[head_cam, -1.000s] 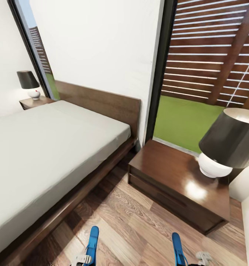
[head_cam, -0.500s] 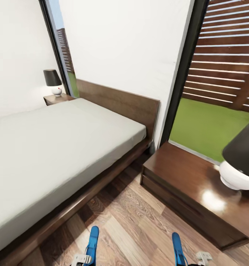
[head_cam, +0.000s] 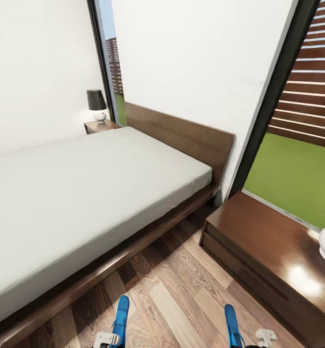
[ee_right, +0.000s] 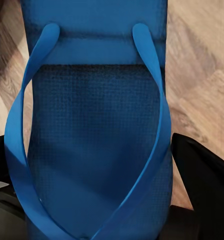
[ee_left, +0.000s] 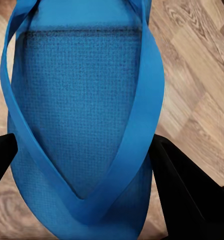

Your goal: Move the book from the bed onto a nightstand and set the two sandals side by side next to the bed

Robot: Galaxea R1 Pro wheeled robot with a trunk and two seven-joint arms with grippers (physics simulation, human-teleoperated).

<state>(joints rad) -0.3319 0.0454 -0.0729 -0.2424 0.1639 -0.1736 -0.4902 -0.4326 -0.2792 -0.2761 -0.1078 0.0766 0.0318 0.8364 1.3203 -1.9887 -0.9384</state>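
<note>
view has swung left; left hand (ee_left: 82,165) and right hand (ee_right: 99,170) each grip a sandal (ee_left: 82,100) (ee_right: 97,115).

Head cam sits high, looks forward and down across the bed (head_cam: 85,193), with the near nightstand (head_cam: 268,246) at its right edge, wood floor (head_cam: 181,290) in the foreground and white wall behind. Left wrist cam is very close on the left sandal (ee_left: 82,115), facing down at floor planks. Right wrist cam, equally close, frames the right sandal (ee_right: 97,135) over planks. Overlap: both sandals appear as blue tips at head view's bottom edge, plus the floor
</note>
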